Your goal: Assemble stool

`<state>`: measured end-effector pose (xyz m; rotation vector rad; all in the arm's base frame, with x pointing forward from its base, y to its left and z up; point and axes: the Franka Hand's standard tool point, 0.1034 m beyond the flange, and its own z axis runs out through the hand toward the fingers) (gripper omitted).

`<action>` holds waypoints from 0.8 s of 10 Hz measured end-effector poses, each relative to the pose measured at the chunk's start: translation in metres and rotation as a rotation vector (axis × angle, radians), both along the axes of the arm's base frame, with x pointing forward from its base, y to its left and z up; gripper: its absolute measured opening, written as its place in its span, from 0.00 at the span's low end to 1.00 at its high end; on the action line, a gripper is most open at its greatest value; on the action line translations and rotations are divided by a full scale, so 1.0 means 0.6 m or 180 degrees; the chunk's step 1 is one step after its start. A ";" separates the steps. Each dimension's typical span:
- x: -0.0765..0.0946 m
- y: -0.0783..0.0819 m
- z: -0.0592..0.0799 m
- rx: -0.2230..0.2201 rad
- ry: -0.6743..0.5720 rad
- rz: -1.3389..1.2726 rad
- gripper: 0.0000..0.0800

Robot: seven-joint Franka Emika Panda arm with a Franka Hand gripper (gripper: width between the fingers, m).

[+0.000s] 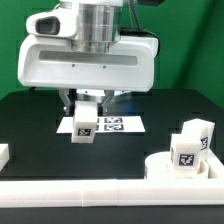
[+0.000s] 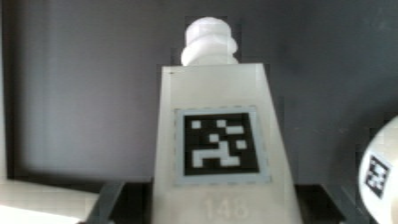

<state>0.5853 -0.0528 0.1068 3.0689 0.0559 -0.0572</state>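
Nearest to you, the border rail (image 1: 100,195) lies just in front of the seat (image 1: 165,166), probably to stop parts from sliding off. On the seat 2 legs stand upright, already mounted, as I judge. Farther back, to the exterior view's left of the seat, the gripper (image 1: 84,106) has its fingers clamped on a 3rd leg (image 1: 84,124). Its threaded tip (image 2: 210,42) is left free, likely for the seat. Farthest from the seat lies the marker board (image 1: 112,125).
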 end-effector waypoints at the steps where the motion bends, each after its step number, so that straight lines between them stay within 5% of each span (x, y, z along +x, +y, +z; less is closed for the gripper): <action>1: 0.015 0.020 0.009 0.0049 -0.0306 -0.0008 0.43; 3: 0.038 0.063 0.031 0.0083 -0.0640 -0.0043 0.43; 4: 0.055 0.063 0.032 0.0043 -0.0979 0.0057 0.43; 5: 0.046 0.047 0.011 -0.0039 -0.1243 0.0150 0.43; 8: 0.042 0.042 0.007 -0.0110 -0.1647 0.0227 0.43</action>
